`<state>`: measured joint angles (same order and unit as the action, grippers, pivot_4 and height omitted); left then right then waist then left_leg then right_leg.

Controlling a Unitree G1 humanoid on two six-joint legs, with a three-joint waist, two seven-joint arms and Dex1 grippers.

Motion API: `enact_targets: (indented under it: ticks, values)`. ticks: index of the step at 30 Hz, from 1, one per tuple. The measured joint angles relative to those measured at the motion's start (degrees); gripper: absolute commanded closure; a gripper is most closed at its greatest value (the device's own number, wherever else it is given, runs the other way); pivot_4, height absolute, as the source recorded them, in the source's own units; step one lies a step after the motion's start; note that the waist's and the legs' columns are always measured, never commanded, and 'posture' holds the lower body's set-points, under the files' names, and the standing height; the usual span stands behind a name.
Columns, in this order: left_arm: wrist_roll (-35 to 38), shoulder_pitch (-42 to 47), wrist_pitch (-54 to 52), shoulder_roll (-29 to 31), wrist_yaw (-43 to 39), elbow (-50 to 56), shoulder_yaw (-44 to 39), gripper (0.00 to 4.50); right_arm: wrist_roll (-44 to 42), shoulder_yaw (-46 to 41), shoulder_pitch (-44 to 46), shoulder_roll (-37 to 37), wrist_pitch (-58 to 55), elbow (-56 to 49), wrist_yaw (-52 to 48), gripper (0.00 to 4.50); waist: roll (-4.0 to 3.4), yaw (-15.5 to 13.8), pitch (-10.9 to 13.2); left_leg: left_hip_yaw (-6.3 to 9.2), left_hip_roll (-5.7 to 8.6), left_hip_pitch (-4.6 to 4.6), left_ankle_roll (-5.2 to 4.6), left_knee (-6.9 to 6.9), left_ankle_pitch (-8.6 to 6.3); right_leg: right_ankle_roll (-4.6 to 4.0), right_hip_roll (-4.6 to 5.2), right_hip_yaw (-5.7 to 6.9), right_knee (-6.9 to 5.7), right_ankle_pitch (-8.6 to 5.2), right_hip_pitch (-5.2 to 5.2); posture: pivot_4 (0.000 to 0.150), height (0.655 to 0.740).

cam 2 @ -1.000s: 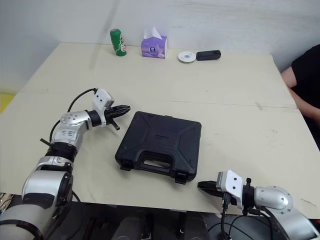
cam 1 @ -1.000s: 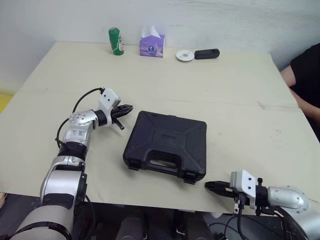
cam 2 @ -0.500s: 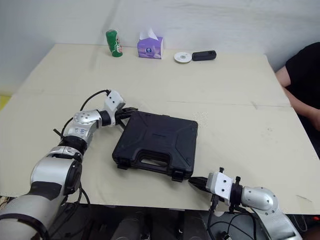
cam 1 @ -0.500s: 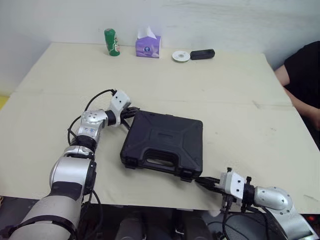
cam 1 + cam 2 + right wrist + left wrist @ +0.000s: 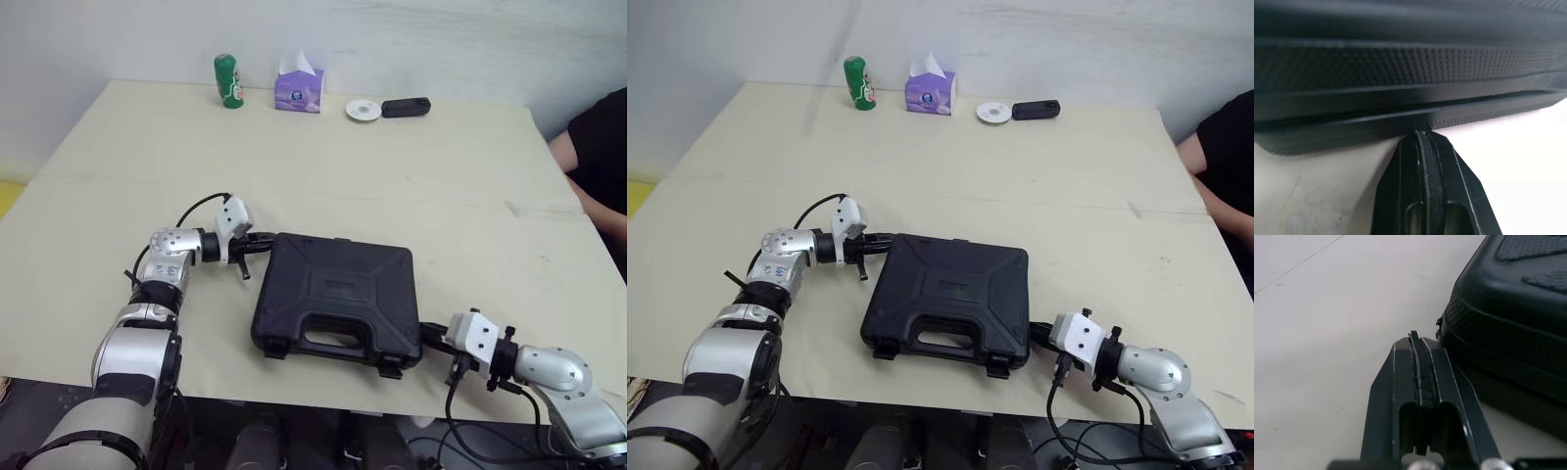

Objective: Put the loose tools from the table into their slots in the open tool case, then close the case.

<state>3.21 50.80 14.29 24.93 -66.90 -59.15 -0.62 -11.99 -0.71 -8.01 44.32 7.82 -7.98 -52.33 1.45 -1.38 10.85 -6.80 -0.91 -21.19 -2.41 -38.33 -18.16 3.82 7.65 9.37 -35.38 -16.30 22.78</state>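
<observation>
Far left: left gripper (image 5: 263, 238) low over the table (image 5: 118, 196), reaching sideways. Its fingers (image 5: 1400, 382) are pressed flat together and grasp nothing. The tips sit right at the back-left corner of the tool case (image 5: 338, 299); whether they make contact I cannot tell.

Centre: tool case lies flat near the table's front edge, lid down, handle toward the robot. No loose tools lie around it.

Right: right gripper (image 5: 429, 333) is level with the table and points at the case's right side, close to the front corner. Its fingers (image 5: 1400, 196) are clamped together on nothing, the tip pushed against the lower shell just under the seam.

Back edge, left to right: green can (image 5: 226, 80), tissue box (image 5: 299, 88), white disc (image 5: 363, 110), black device (image 5: 406, 106). A person (image 5: 600, 147) is at the far right edge.
</observation>
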Motion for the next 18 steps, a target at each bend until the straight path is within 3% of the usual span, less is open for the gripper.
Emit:
enact_targets:
  ticks: [10,18]
  values:
    - [1.05,0.26,-6.03,1.86,-0.63,4.32,-0.46,4.47,-8.41,-6.68,-14.26,8.03,-12.17,-11.23,-7.28,4.50,-0.01,-0.15,0.01,0.07,-0.03,-0.04,-0.09,-0.01,-0.08,0.06,-0.01,0.06,0.35,0.03,-0.07,0.150,0.7400]
    - [-0.65,3.10,-4.70,-2.00,1.08,0.91,1.94,4.47,-9.28,-3.49,-16.47,5.89,-16.92,-17.44,-7.12,4.50,0.01,0.11,0.00,0.02,-0.07,-0.01,-0.06,0.00,-0.16,0.10,-0.09,0.05,0.33,0.06,-0.08,0.150,0.7400]
